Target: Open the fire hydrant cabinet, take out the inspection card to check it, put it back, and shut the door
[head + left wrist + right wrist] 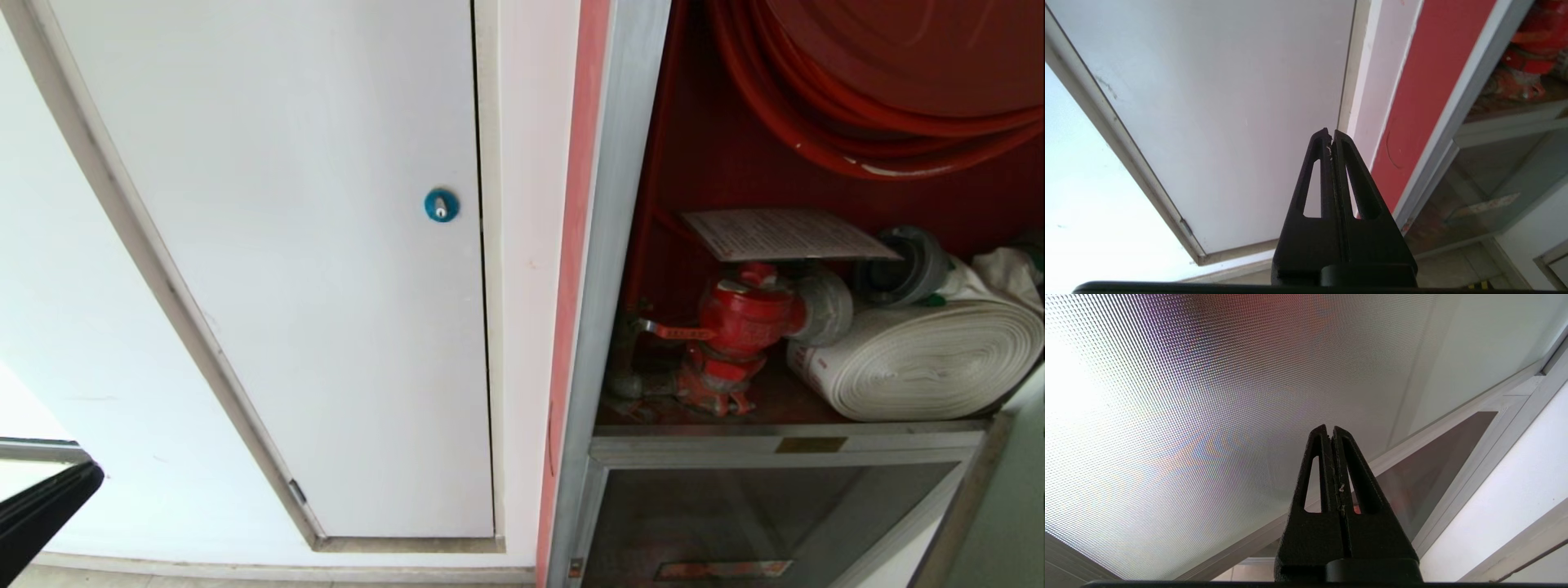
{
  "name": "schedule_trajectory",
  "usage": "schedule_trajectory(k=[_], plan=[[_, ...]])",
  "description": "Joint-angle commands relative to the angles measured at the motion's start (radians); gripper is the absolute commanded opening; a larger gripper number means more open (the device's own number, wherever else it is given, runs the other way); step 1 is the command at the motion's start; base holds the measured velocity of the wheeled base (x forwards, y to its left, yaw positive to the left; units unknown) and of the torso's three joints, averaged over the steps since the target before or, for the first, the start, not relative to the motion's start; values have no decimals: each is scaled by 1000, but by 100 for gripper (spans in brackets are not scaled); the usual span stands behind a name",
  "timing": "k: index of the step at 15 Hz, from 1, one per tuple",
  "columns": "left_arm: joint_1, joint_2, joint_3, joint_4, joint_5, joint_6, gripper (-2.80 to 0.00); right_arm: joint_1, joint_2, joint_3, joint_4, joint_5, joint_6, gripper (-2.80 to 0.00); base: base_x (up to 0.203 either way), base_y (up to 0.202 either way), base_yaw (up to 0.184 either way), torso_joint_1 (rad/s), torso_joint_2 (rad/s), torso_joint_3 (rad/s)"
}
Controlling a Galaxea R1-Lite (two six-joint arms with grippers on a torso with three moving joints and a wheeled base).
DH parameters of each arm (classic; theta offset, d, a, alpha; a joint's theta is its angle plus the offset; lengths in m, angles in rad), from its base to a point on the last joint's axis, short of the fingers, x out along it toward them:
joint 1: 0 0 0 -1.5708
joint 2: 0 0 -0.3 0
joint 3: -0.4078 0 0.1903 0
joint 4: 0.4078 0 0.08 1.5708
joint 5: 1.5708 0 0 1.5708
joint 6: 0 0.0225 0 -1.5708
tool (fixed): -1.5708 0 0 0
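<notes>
Left gripper [1332,136] closed, empty, facing white panel door [286,245]; thin white printed inspection card [784,233] lies atop red valve [747,318], likely for reach.

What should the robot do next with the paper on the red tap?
Probably reach the left hand, now shut and empty by the white panel door, toward the inspection card. The fire hydrant cabinet stands open and the card lies untouched on the red valve.
</notes>
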Motion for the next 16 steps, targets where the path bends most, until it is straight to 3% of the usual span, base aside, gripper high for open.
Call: schedule_trajectory(k=[1, 8, 11, 12, 14, 16], plan=[[-25, -189, 4, 118, 12, 1, -280, 0, 1, 0, 0, 0, 1, -280, 0, 0, 0, 0, 0, 0], [-89, -432, 68, 266, 107, 4, -280, 0, 1, 0, 0, 0, 0, -280, 0, 0, 0, 0, 0, 0], [-98, -543, 151, 290, 161, 12, -280, 0, 1, 0, 0, 0, 1, -280, 0, 0, 0, 0, 0, 0], [-98, -577, 181, 292, 183, 45, -280, 0, 1, 0, 0, 0, 0, -280, 0, 0, 0, 0, 0, 0], [-99, -586, 233, 283, 296, 173, -280, 0, 1, 0, 0, 0, 0, -280, 0, 0, 0, 0, 0, 0], [-99, -586, 248, 289, 314, 182, -280, 0, 1, 0, 0, 0, 1, -280, 0, 0, 0, 0, 0, 0]])
